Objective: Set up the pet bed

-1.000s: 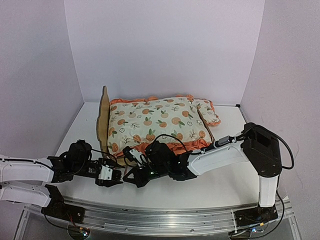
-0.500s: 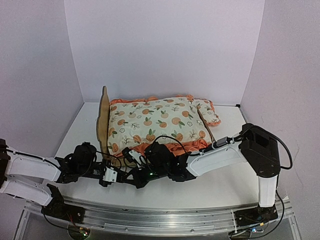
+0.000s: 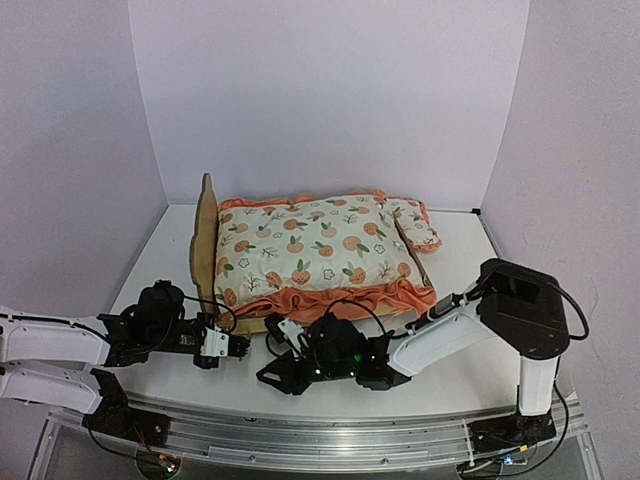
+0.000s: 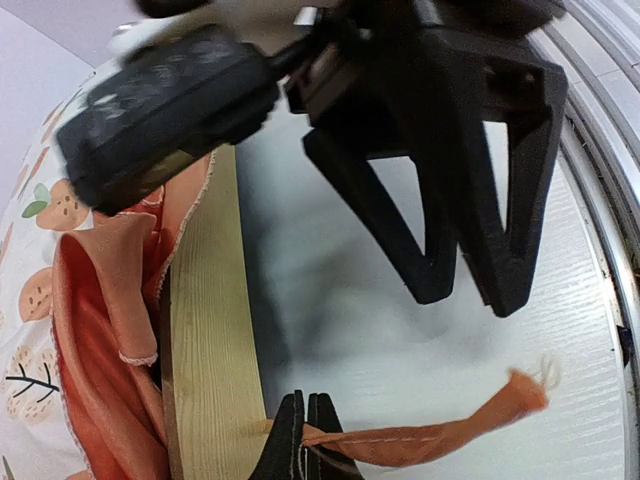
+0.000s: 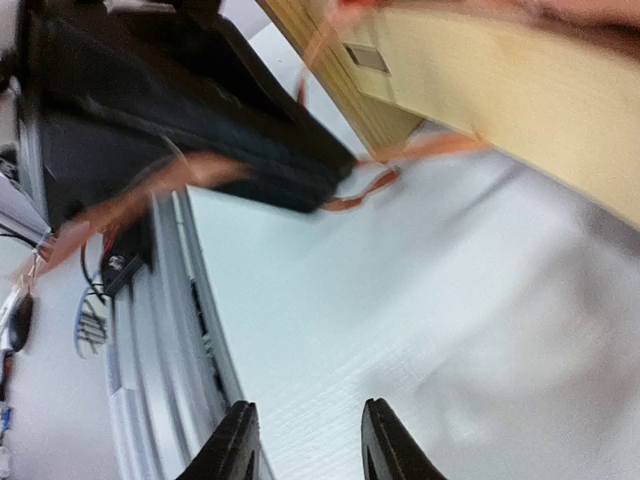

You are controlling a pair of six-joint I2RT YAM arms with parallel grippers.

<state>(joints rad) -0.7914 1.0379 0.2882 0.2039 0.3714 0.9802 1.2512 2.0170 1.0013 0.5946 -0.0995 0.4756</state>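
The pet bed (image 3: pixel 208 235) stands mid-table (image 3: pixel 470 270), headboard to the left. A fruit-print cushion (image 3: pixel 315 245) lies on it, with a small pillow (image 3: pixel 415 222) at its right end. At the bed's near edge, the left gripper (image 4: pixel 305 432) has its jaws pressed together, pinching a thin orange tie (image 4: pixel 430 432). Just beside it, the right gripper (image 5: pixel 312 445) hangs low over the table, jaws spread and holding nothing.

Below the pet bed (image 5: pixel 520 90), the right gripper (image 5: pixel 305 445) holds its fingers apart over the white table (image 5: pixel 400 320). Left of the pet bed's plywood rail, an orange ribbon (image 5: pixel 420 152) runs from the blurred left gripper (image 5: pixel 320 165).
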